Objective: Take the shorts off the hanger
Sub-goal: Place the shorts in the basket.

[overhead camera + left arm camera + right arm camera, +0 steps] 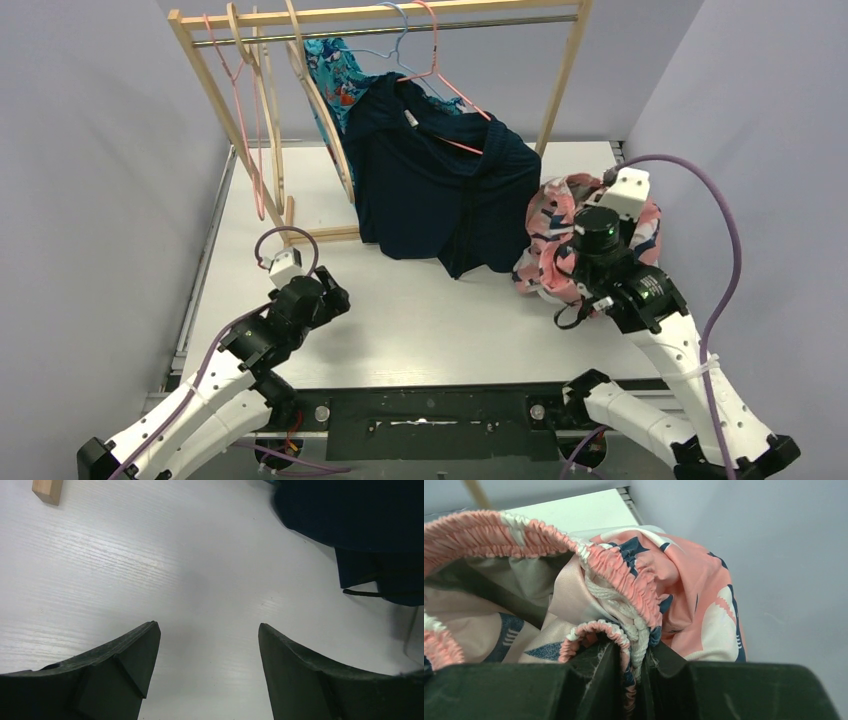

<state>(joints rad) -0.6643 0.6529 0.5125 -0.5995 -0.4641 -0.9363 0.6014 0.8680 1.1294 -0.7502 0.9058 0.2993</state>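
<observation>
1. Pink-and-navy floral shorts [545, 255]: off any hanger, bunched at 3 o'clock of the counter [420, 320], close to the right wall. Hard to tell whether resting on it or held just above.
2. Right pincer [636, 680]: clamped together on the gathered elastic waistband, with the white drawcord caught in the pinch.
3. Left pincer [207, 630]: jaws apart, nothing between them, low over bare counter at 8 o'clock.
4. Dark navy shorts [440, 190]: hanging at 12 o'clock from a pink wire hanger [452, 95] on the wooden rack [380, 14], hem down near the counter. Teal printed shorts [335, 70] tucked behind at 11 o'clock.
5. Handling, as a judgement: looks light, limp and thin, probably a little slick. Folds and sags under its own weight. No risk of breakage, some risk of snagging on the hanger wire.
6. Best hold, likely: the thick shirred waistband or its cord, where the cloth bunches and gives the pads something to bite. For the navy pair, the waistband just beside the hanger's shoulder, then a pull down and toward 6 o'clock to slide it free.
</observation>
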